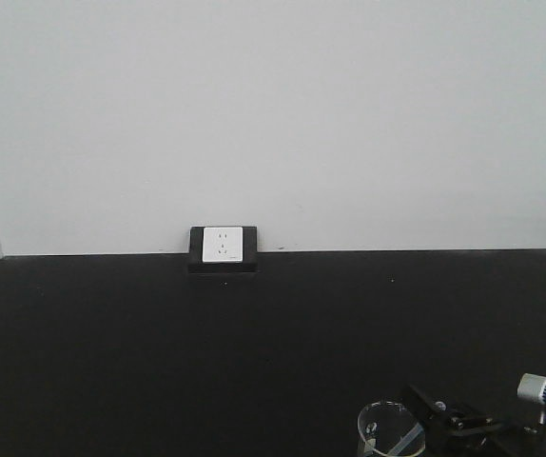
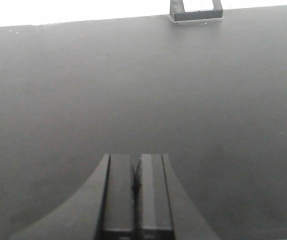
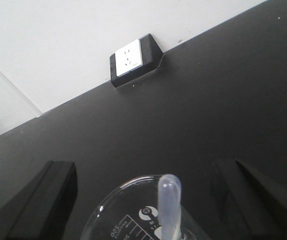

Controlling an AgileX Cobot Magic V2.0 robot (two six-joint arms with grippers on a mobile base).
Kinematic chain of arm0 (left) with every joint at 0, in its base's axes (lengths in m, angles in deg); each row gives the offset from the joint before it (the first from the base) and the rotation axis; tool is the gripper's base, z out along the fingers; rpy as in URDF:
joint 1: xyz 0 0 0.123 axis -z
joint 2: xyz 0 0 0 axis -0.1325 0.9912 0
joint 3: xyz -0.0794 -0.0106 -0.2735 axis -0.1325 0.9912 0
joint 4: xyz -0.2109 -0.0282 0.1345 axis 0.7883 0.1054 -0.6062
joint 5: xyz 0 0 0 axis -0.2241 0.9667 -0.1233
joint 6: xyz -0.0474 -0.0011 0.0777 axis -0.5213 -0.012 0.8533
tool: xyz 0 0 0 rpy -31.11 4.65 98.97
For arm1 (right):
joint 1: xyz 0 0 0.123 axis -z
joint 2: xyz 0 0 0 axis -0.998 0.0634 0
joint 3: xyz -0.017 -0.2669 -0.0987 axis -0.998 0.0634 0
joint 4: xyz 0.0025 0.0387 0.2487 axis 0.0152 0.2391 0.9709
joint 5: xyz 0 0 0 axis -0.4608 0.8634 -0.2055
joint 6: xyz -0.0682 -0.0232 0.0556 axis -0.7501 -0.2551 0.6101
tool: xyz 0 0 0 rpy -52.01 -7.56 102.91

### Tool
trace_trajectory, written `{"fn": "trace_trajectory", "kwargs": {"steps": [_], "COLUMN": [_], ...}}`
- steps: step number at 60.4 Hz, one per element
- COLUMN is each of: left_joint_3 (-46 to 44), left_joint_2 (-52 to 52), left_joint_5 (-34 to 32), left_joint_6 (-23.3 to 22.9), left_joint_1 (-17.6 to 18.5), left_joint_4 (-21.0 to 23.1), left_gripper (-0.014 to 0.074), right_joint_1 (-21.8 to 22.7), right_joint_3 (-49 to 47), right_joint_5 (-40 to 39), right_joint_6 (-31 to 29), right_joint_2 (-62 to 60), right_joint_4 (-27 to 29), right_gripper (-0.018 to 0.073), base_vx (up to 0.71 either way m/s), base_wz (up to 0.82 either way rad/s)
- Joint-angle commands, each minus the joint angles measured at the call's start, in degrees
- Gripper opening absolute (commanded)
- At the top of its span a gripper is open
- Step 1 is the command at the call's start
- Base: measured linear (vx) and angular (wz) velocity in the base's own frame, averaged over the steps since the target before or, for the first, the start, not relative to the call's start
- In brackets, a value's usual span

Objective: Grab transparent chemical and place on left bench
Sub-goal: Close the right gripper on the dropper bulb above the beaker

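LEFT BENCH: The transparent chemical (image 3: 133, 222), a small clear glass beaker with a pour lip and white printing on its side, sits nearest the lens in the right wrist view. It is on the near side of the white wall socket and well short of it. A clear plastic dropper (image 3: 169, 210) rises from inside the beaker.

The right gripper (image 3: 143, 167) straddles the beaker, its black fingers (image 3: 41, 200) set wide to either side of the rim. The frame's lower edge cuts off the place where they would meet the glass. Whether they clamp it, or whether its base rests on the surface, cannot be told.

The left gripper (image 2: 135, 187), near side of the socket and to its left, has its two black pads pressed together on nothing.

By the look of it the beaker is light, rigid, smooth and breakable, likely to slip under a weak squeeze and crack under a hard one. The straight wall below the flared rim seems the best hold, leaving lip and dropper free and the vessel upright. Any liquid is too faint to see.

Beneath both arms the left bench (image 1: 111, 362), a long matte black countertop, runs back to the socket (image 1: 223, 245), a white plate in a black box. The box stands at the foot of the plain white wall (image 1: 273, 114).
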Motion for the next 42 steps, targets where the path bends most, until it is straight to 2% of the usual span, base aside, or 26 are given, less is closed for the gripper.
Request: {"fn": "trace_trajectory", "kwargs": {"steps": [1, 14, 22, 33, 42], "left_joint_3": [0.9, 0.9, 0.9, 0.9, 0.9], "left_joint_2": [-1.1, -1.1, -1.1, -1.1, -1.1], "left_joint_5": [-4.5, -4.5, -4.5, -4.5, -4.5], "left_joint_6": [-0.4, -0.4, -0.4, -0.4, -0.4], "left_joint_1": [0.1, 0.1, 0.1, 0.1, 0.1], "left_joint_4": [0.0, 0.0, 0.0, 0.0, 0.0], "left_gripper": [-0.0003, -0.0003, -0.0003, -0.0003, -0.0003], "right_joint_1": [0.0, 0.0, 0.0, 0.0, 0.0], "right_joint_3": [-1.6, -3.4, -3.5, -3.5, -3.5], "right_joint_5": [-8.2, -10.4, -10.0, -8.5, -7.9], "right_joint_6": [-0.1, 0.6, 0.9, 0.9, 0.3], "right_joint_2": [0.4, 3.9, 4.0, 4.0, 4.0], "right_joint_4": [0.5, 0.3, 0.5, 0.6, 0.5], "right_gripper": [0.0586, 0.0559, 0.0482, 0.0254, 0.0008], "base_vx": [0.0, 0.0, 0.0, 0.0, 0.0], "base_wz": [0.0, 0.0, 0.0, 0.0, 0.0]}}
